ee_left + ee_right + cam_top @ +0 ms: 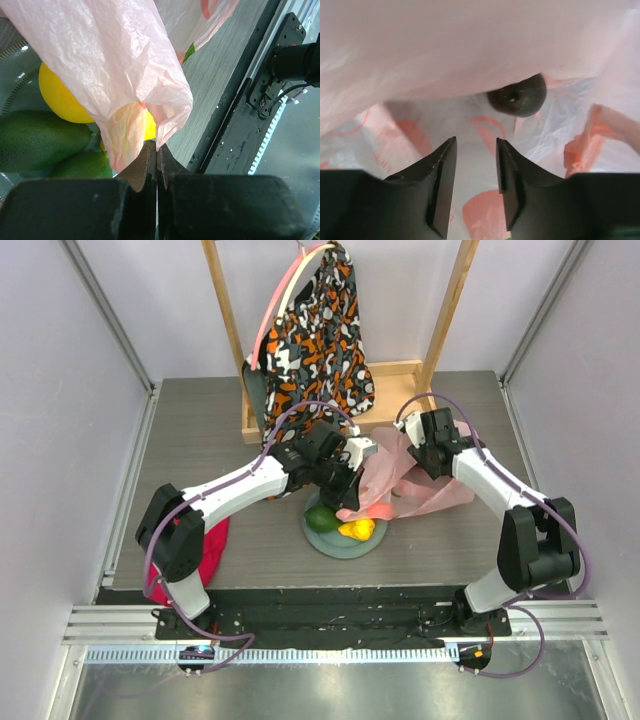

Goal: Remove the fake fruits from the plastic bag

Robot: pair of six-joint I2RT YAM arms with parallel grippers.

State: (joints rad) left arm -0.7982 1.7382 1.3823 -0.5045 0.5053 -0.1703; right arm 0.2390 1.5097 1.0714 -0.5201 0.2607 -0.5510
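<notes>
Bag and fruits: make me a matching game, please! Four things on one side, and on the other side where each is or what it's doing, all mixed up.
Things
1. green fruits
2. dark fruit
3. left gripper
4. right gripper

Place or state
A. open, holding nothing
B. on the plate
C. inside the bag
D. shut on the bag

Pairs: 1-B, 2-C, 3-D, 4-A

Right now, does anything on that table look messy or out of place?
The pink plastic bag is crumpled, one fold drooping over the plate and its fruits, pinched by the left gripper, jaws shut. A dark round fruit sits inside the bag.
</notes>
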